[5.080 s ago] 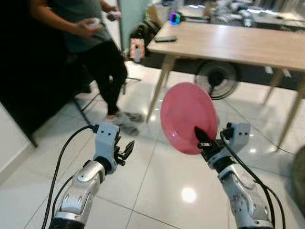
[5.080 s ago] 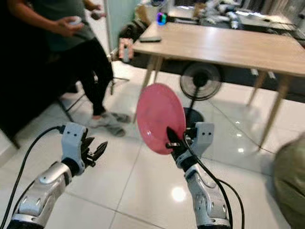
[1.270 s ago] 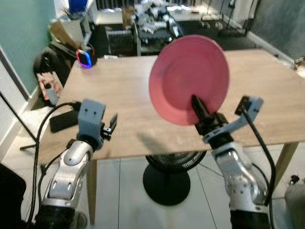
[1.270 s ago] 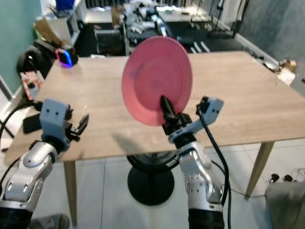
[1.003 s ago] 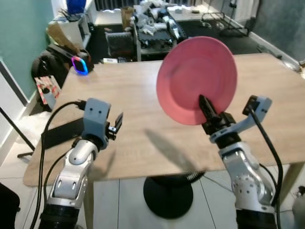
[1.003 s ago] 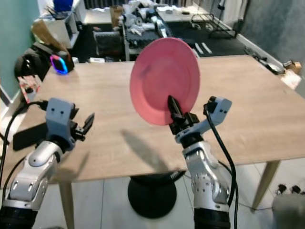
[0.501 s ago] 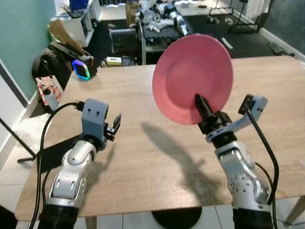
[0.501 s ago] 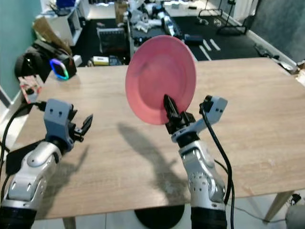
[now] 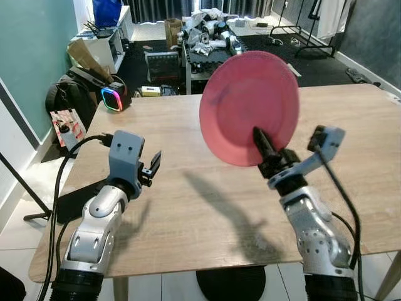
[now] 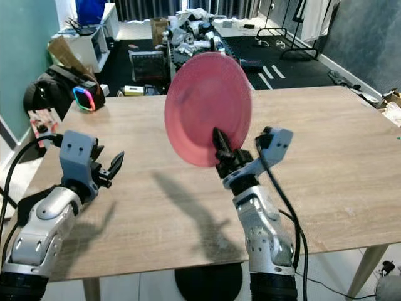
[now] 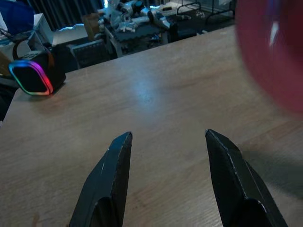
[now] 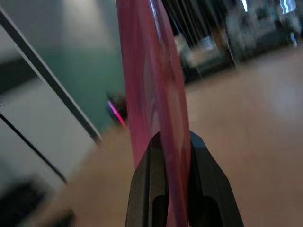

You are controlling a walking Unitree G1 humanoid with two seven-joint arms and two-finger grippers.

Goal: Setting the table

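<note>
plate: upright, pinched at rim by right gripper, above table; not set yet
left gripper: fingers spread, empty

Light wooden table, flat black object at left edge; glowing ring-lit gadget (rainbow rim) at far-left corner.

L gripper agape, R gripper clamped
</note>
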